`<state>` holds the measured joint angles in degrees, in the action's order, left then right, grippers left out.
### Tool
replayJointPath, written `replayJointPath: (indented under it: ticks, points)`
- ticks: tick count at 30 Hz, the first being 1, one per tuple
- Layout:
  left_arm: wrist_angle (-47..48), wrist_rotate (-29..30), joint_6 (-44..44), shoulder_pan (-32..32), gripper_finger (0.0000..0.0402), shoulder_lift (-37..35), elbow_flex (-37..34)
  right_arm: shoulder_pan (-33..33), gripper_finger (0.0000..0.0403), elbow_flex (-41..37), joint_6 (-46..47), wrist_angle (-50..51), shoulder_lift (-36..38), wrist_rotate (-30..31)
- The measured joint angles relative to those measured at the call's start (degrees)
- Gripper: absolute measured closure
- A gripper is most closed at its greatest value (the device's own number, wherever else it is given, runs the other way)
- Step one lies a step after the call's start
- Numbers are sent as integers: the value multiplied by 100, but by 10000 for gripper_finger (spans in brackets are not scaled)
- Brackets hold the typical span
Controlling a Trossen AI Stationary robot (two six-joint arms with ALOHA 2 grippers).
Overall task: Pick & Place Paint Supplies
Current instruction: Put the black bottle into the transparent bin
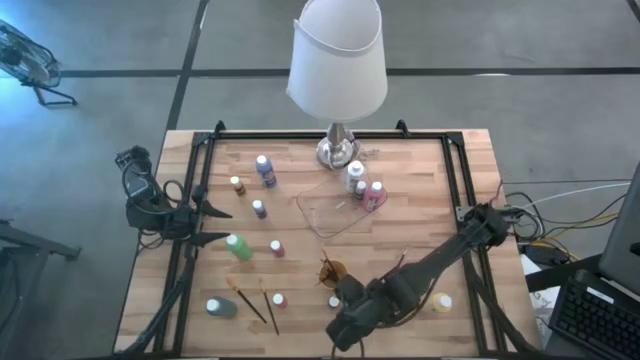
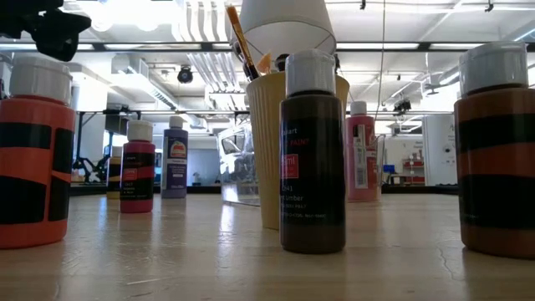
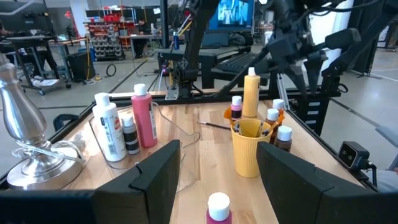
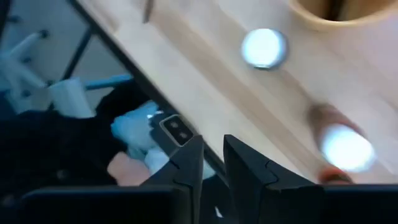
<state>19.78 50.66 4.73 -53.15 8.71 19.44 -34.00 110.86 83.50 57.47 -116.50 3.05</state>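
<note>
Hovering over the table's near edge, the right gripper [image 4: 211, 165] shows its two dark fingers set narrowly, a slim gap between them and nothing held. Its wrist view looks down past the wooden table [image 1: 420, 215] edge; two white bottle caps sit on the wood there, blurred. In the high view this gripper [image 1: 345, 325] lies just beside the orange cup [image 1: 332, 271], which holds brushes.

The left gripper [image 1: 215, 225] waits at the table's left side, fingers spread wide and empty, pointing across the table. A green bottle [image 1: 238, 246] stands just beside its fingertips.

Paint bottles are scattered over the wood: a purple bottle [image 1: 265, 169] toward the lamp [image 1: 338, 70], a pink bottle [image 1: 375, 194] and a white bottle [image 1: 355, 176] at the far corner of the clear tray [image 1: 325, 212], a grey bottle [image 1: 220, 307] near the front left, a yellow bottle [image 1: 441, 302] at the front right. Two loose brushes [image 1: 258, 305] lie on the wood near the grey bottle.

In the low view a dark brown bottle [image 2: 312, 155] stands directly before the cup.
</note>
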Motion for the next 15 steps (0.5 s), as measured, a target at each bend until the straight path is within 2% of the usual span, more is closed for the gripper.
replayJointPath:
  ticks: [5,9,15]
  points:
    - [0,0,0,1,183,1,0,-16,349,912,314,865,-415,841]
    - [1,0,0,0,183,1,0,62,339,1290,311,972,-712,895]
    - [8,1,0,2,183,0,2,203,294,1312,584,1391,-877,875]
